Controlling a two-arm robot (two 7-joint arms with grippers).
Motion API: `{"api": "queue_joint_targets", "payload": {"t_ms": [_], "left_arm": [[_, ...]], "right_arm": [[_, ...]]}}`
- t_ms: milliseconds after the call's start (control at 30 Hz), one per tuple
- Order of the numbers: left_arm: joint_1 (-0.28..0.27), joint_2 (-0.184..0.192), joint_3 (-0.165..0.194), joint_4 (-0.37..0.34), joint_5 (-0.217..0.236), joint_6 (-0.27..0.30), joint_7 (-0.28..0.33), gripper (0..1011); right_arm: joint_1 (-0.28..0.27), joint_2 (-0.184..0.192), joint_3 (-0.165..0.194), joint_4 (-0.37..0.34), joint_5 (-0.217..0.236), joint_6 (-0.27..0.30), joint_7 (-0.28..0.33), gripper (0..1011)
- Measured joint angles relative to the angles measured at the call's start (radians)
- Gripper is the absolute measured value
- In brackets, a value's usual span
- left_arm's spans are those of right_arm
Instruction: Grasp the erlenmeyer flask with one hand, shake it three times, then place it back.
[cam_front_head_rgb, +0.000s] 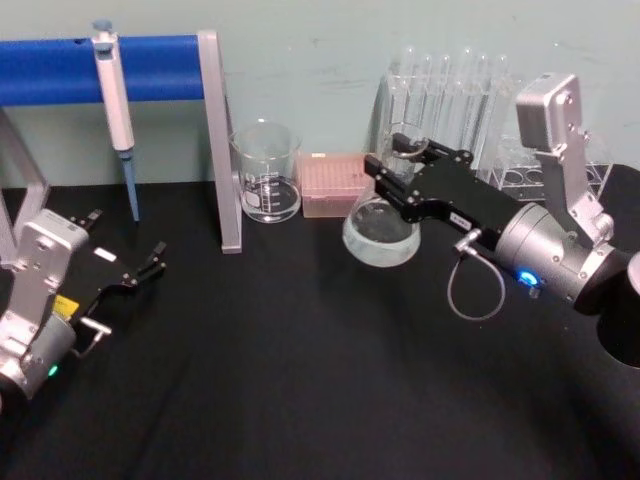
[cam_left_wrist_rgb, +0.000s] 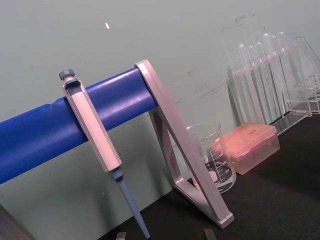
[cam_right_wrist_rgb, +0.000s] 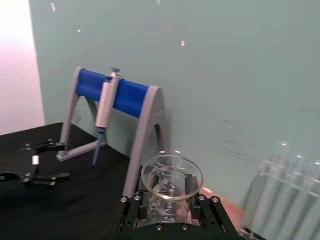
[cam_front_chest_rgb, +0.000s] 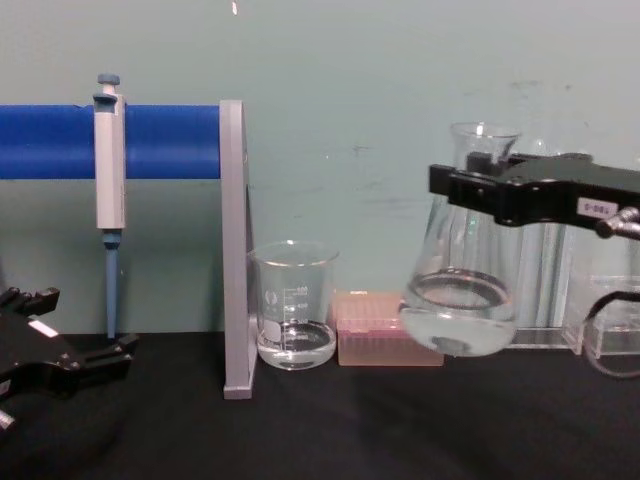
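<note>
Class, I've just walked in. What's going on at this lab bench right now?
The right gripper is clamped around the neck of the erlenmeyer flask and holds it raised a little off the black table, with clear liquid pooled in its base. The left gripper rests open and idle at the table's left side. A glass beaker stands behind by the wall, untouched.

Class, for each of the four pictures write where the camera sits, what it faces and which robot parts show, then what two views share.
Head: on the head, looking down at the table; the right gripper is shut on the erlenmeyer flask, and the left gripper is open.
Chest: lower, looking across; the right gripper holds the flask aloft.
Left wrist: faces the pipette; its fingertips peek in.
Right wrist: looks over its gripper at the flask's rim.
Shared: head and chest both show the beaker.
</note>
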Motion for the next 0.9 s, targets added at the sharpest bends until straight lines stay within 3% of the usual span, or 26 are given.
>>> {"api": "queue_joint_targets", "payload": {"t_ms": [500,900], "left_arm": [[0.000,0.000,0.000,0.000,0.000,0.000,0.000,1001],[0.000,0.000,0.000,0.000,0.000,0.000,0.000,1001]], "right_arm": [[-0.031,-0.018,0.072,-0.009,-0.030,0.021,-0.038,451],[-0.046,-0.037,0.106,-0.010,-0.053,0.030,-0.042,452]]}}
